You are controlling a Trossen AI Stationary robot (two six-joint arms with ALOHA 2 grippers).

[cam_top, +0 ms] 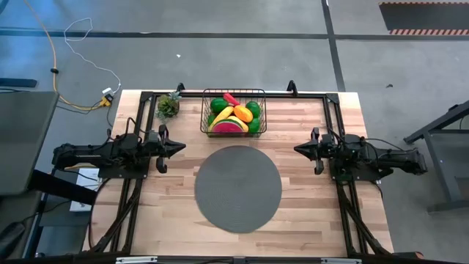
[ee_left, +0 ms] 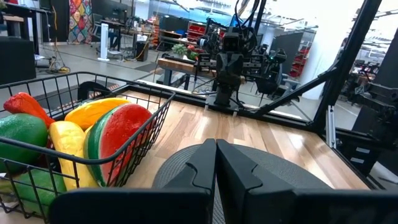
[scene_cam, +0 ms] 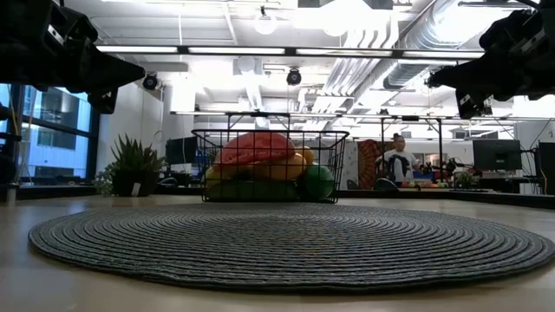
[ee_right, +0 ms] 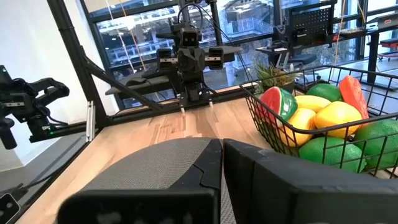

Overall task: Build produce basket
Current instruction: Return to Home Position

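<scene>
Bright open workshop around a wooden table (cam_top: 308, 213).
Grey concrete floor (cam_top: 220, 59) crossed by dark lines, with a yellow cable (cam_top: 50, 53) trailing on one side and striped tape (cam_top: 425, 31) in a corner; beyond, tall windows (scene_cam: 35, 130), strip lights (scene_cam: 260, 49) and pale ducts (scene_cam: 408, 43) overhead, a monitor (scene_cam: 496, 154), a person (scene_cam: 399, 160) far back.

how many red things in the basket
2: the watermelon slice at the basket edge nearest the mat, the chilli on top near the far edge. More may be hidden.
</scene>
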